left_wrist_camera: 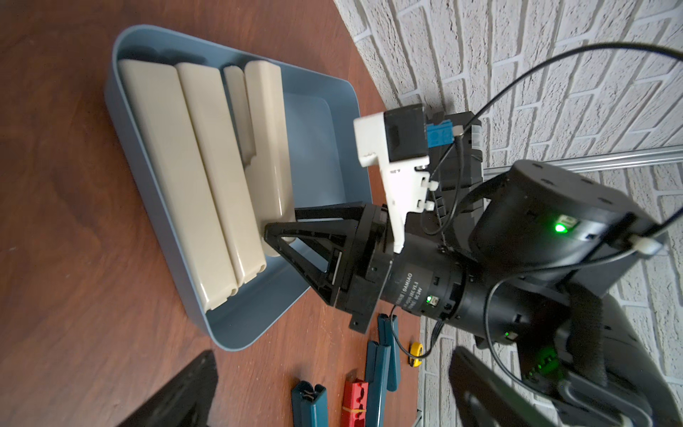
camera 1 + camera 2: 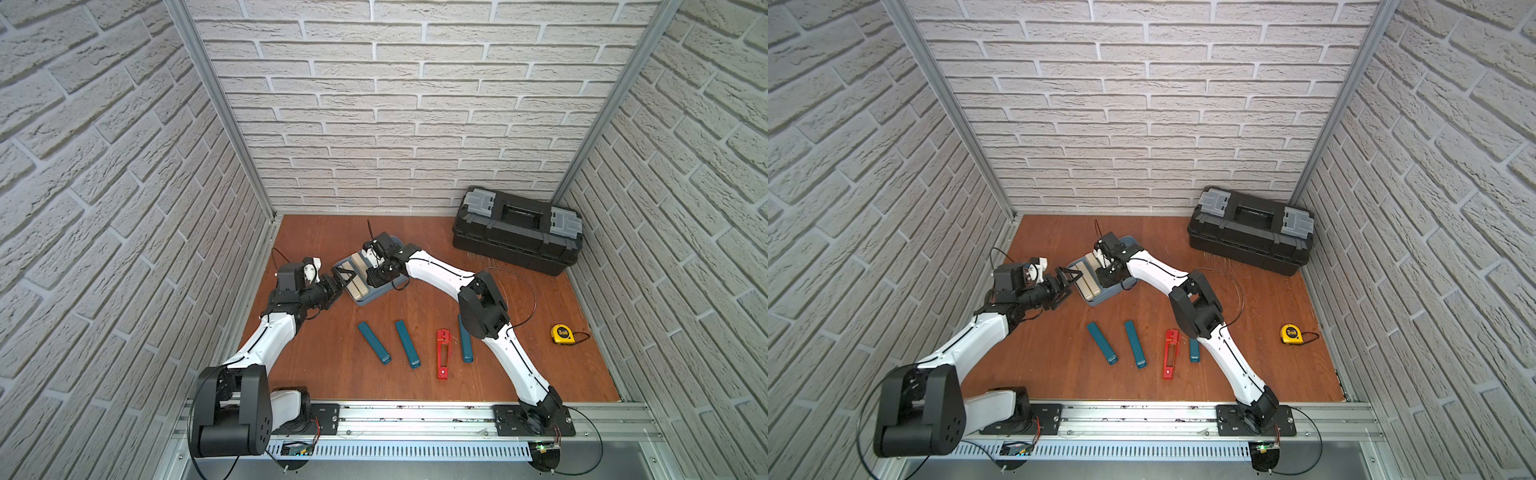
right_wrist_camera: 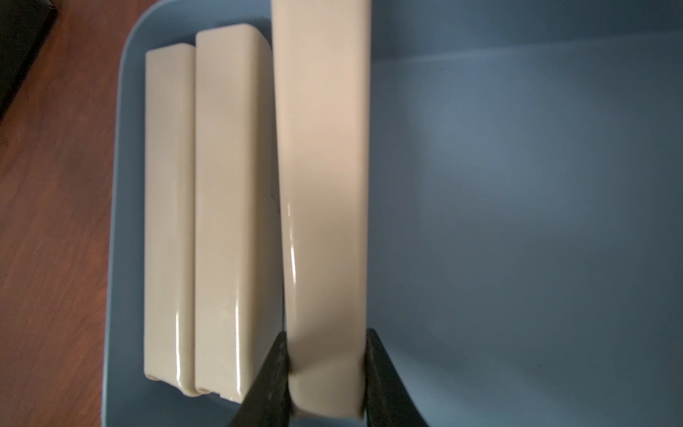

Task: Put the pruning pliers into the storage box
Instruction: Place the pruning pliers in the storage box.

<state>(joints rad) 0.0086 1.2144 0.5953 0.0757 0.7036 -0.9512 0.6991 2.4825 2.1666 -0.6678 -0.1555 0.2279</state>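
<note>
The light blue storage box (image 2: 365,301) (image 2: 1100,300) sits left of centre, toward the back of the table. Two beige pruning pliers (image 3: 170,222) (image 3: 233,207) lie side by side along one wall inside it. My right gripper (image 3: 327,332) (image 1: 282,222) is shut on the end of a third beige one (image 3: 325,185) (image 1: 269,148), which runs inside the box beside them. My left gripper (image 2: 347,283) (image 2: 1074,284) hangs open just left of the box, holding nothing. Three teal pliers (image 2: 374,343) (image 2: 407,343) (image 2: 466,345) and a red slotted one (image 2: 443,353) lie on the table nearer the front; the right arm partly hides the rightmost teal one.
A black toolbox with grey latches (image 2: 517,230) stands at the back right by the wall. A yellow tape measure (image 2: 562,334) lies at the right. Brick-pattern walls close in three sides, and a metal rail (image 2: 415,419) runs along the front.
</note>
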